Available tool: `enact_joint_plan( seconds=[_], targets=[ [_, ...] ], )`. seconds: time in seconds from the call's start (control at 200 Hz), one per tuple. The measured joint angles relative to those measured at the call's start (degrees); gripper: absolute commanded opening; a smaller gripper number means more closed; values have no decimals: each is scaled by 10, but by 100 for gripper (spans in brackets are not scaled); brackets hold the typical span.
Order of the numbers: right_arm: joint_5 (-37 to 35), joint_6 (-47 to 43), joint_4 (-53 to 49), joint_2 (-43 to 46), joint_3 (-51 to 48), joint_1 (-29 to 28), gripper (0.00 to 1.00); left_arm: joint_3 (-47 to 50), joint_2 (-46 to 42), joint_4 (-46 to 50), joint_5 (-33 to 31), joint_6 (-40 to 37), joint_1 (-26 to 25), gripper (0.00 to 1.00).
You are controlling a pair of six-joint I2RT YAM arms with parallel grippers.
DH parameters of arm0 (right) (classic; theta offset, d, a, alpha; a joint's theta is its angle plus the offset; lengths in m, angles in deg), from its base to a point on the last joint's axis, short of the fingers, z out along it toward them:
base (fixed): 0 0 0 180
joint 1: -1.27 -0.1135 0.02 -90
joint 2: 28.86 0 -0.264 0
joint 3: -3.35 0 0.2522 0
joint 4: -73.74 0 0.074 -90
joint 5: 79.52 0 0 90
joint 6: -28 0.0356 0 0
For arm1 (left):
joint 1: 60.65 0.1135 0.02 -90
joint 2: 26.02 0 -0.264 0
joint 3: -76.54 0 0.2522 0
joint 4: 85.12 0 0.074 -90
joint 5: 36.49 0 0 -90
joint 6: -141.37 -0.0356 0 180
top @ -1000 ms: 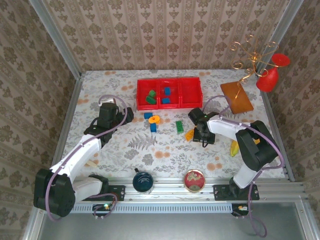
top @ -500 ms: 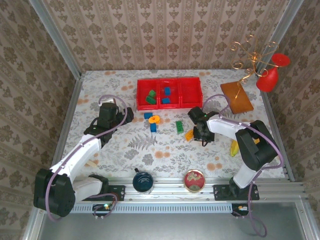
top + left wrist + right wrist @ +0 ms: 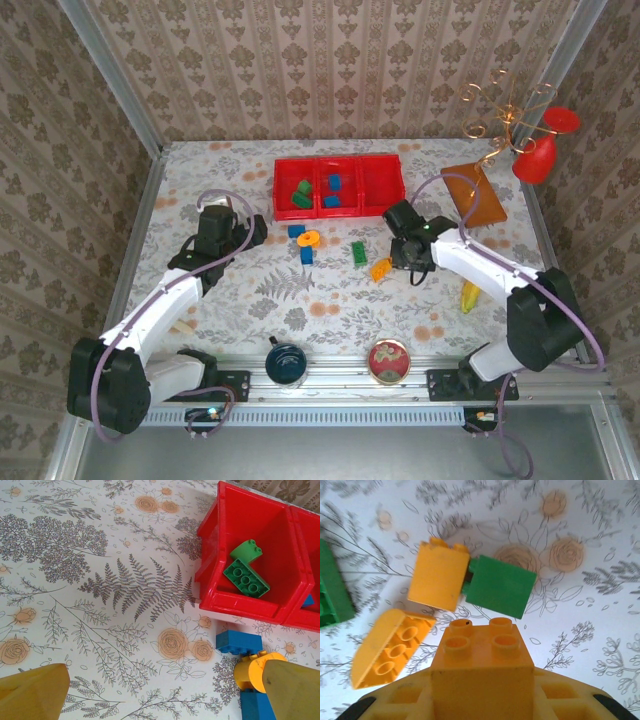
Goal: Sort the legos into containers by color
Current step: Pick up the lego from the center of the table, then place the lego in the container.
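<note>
You're clenching an orange brick (image 3: 482,647) in the R gripper (image 3: 412,256) above loose pcs, centre-right. L gripper (image 3: 162,695) is hanging released beside a blue brick (image 3: 239,643).

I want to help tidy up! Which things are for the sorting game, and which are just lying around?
For the job: red tray; green bricks; blue bricks; orange ring; held orange brick.
Just lying about: blue cup; round red tin; yellow banana thing; brown board; red goblet.
</note>
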Motion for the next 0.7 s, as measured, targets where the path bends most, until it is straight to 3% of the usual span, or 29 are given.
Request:
enact_joint_plan(
  seconds=[0.29,0.7],
  targets=[
    [-31,-35,-10,-20,99,0,11,0,0,0,0,0,0,100],
    [-64,-113,9,-200,295,32,11,0,0,0,1,0,0,100]
  ],
)
